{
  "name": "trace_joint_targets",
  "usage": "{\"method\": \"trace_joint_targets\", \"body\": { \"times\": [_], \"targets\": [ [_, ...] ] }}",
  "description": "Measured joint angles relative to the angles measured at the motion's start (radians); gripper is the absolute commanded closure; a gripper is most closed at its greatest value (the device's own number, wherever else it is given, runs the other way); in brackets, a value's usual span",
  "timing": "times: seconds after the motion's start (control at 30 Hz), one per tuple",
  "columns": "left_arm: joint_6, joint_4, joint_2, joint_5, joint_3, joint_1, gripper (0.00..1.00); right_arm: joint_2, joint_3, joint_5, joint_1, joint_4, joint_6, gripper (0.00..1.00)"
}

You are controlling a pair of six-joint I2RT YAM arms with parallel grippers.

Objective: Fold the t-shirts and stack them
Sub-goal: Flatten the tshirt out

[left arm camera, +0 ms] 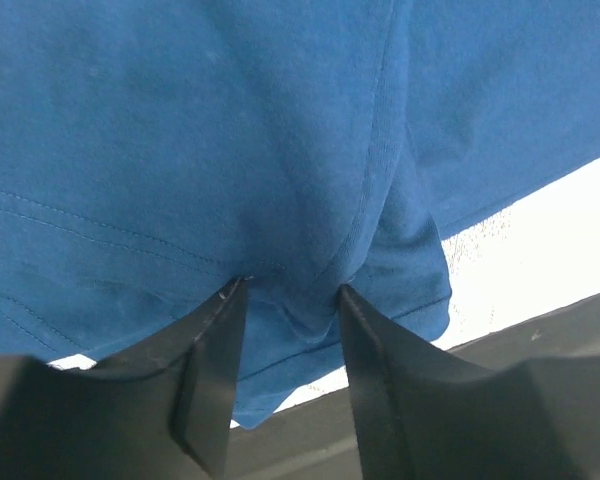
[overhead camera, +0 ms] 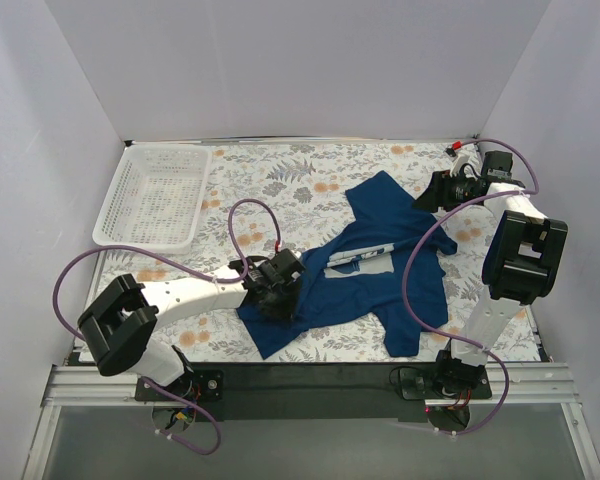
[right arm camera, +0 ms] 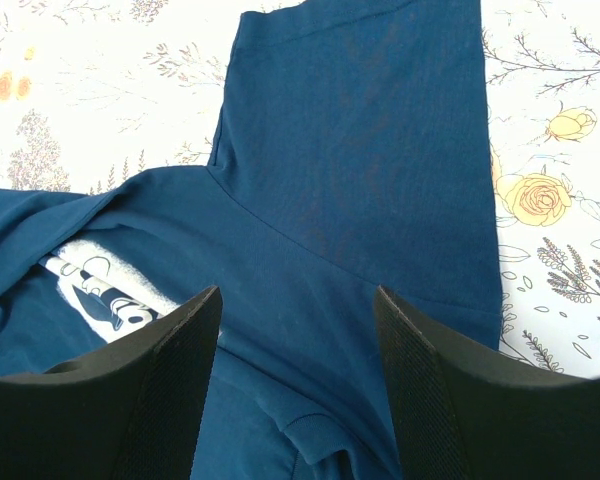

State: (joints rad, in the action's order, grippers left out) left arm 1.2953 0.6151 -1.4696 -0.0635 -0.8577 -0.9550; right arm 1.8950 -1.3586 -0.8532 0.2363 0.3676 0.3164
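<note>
T-shirt point(overhead camera: 380, 260) – 1 item, dark blue, lay crumpled and partly folded over itself on the floral tablecloth point(overhead camera: 310, 170), right of centre. 1 sleeve pointed toward the far edge and another hung toward the near right edge. White print point(overhead camera: 365, 262) on the chest: only a strip showed, with cloth folded over the rest, so the wording could not be read.

Left gripper point(overhead camera: 275, 290) – sat at the shirt's near-left corner. The top view hid that corner under the wrist and did not show the fingers. In the left wrist view the left gripper point(left arm camera: 290, 290) had its 2 fingers part open around a bunched ridge of the T-shirt point(left arm camera: 180, 140), not yet pinching it. The hem sagged below the fingers and was cut off behind them.

Right gripper point(overhead camera: 435, 192) – at the far right, beside the far sleeve, and too small in the top view to judge its jaws. In the right wrist view the right gripper point(right arm camera: 298, 300) stood spread wide with nothing between the pads, over the sleeve and shoulder of the T-shirt point(right arm camera: 360, 150). Whether the pads touched the cloth could not be told.

Basket point(overhead camera: 115, 195) – 1, white plastic mesh, at the far left corner, well apart from the shirt.

Cable point(overhead camera: 250, 215) – purple, looped above the left arm.
</note>
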Motion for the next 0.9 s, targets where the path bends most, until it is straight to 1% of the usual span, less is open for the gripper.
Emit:
{"method": "trace_joint_targets", "body": {
  "times": [0.17,0.23,0.3,0.33,0.37,0.4,0.6,0.7,0.8,0.9],
  "targets": [
    [-0.002,0.006,0.003,0.014,0.000,-0.010,0.62,0.000,0.000,-0.004,0.000,0.000,-0.001,0.42],
    [-0.001,0.006,0.003,0.016,0.000,-0.012,0.66,0.000,0.000,-0.007,0.000,0.000,-0.003,0.41],
    [-0.002,0.006,0.003,0.016,0.000,-0.013,0.76,0.000,0.000,-0.008,0.000,0.000,-0.003,0.41],
    [-0.001,0.006,0.002,0.016,0.000,-0.014,0.91,0.000,0.000,-0.008,0.000,0.000,-0.003,0.41],
    [0.002,0.006,0.002,0.015,0.000,-0.014,0.97,0.000,0.000,-0.010,0.000,0.000,-0.003,0.41],
    [0.001,0.006,0.002,0.014,0.000,-0.014,1.00,0.000,0.000,-0.010,0.000,0.000,-0.003,0.42],
    [-0.010,0.015,0.004,-0.010,-0.005,-0.016,1.00,0.000,-0.002,-0.013,0.000,0.001,0.000,0.41],
    [-0.021,0.035,0.029,-0.054,-0.006,-0.016,1.00,0.006,-0.042,-0.010,-0.008,0.033,0.006,0.40],
    [-0.042,0.052,0.084,-0.104,-0.006,-0.015,1.00,0.045,-0.153,0.011,-0.028,0.053,0.013,0.40],
    [-0.063,0.058,0.144,-0.149,-0.011,-0.014,1.00,0.133,-0.330,0.046,-0.074,0.067,0.009,0.40]
  ]
}}
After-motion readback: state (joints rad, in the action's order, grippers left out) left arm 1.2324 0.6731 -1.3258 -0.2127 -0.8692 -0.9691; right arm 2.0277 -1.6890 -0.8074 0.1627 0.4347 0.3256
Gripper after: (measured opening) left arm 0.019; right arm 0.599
